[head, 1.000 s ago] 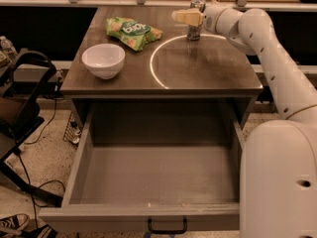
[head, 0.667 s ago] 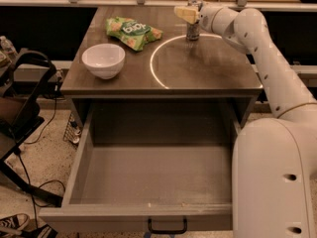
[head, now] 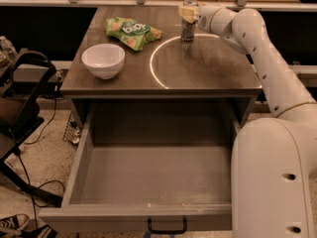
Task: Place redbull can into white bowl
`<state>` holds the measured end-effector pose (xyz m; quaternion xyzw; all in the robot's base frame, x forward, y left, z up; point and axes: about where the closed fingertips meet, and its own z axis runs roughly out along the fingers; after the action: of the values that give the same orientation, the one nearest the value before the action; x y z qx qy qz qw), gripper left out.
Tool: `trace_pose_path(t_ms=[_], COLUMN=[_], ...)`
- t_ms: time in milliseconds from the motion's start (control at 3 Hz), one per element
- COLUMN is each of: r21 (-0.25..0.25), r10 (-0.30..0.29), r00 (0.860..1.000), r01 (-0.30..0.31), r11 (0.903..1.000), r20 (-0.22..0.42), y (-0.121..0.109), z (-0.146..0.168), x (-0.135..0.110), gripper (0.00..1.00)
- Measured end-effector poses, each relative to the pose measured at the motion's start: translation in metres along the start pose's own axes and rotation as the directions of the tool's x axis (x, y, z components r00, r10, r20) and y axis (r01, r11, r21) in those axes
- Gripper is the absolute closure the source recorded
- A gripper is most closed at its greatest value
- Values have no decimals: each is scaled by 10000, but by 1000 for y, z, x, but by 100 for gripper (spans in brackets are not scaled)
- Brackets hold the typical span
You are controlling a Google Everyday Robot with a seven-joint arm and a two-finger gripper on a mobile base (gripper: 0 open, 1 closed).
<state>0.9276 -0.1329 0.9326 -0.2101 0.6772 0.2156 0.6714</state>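
- A black frame (head: 27,103) stands on the floor, off the bench's left edge.
- A shoe (head: 12,224) with a white sole lies on the floor at the bottom left.
- The bench (head: 213,68) has a dark brown top.
- The bowl (head: 103,59) sits on the bench near the left edge, closer to the front left corner than the back one. It is white, stands right way up, and nothing is in it.
- A green bag (head: 132,31) lies flat near the back edge, left of the middle. It is just behind the bowl and a bit to the right. The two do not touch.
- A drawer (head: 138,217) under the bench top is pulled all the way out to the front. A dark handle (head: 167,227) sits on its front wall.
- A thin bright curve (head: 154,63) runs over the bench top, from near the can round to the front edge.
- The can (head: 187,31) stands upright on the bench near the back edge, a little right of the middle. It is well apart from the bowl, with the bag between them.
- The claw (head: 188,13) is right at the top of the can. I cannot tell how far open it is, or if it has hold of the can.
- The white arm (head: 257,48) reaches to the claw from the right, over the bench's back right corner.
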Motion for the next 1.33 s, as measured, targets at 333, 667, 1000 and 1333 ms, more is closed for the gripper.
trace_pose_path(t_ms=[333,667,1000,1333], r21=[-7,98,296,-339], r10=[-67,-428,-703,-692], r00=[10000,9991,9975,9973], r01=[67,427,702,683], r11=[10000,9990,9971,9971], r20=[9,78,18,-244], y=[2,5,12,64], z=[0,-7,-33,-74], x=[-5,-35,-74,-102], gripper=[100,100,100,100])
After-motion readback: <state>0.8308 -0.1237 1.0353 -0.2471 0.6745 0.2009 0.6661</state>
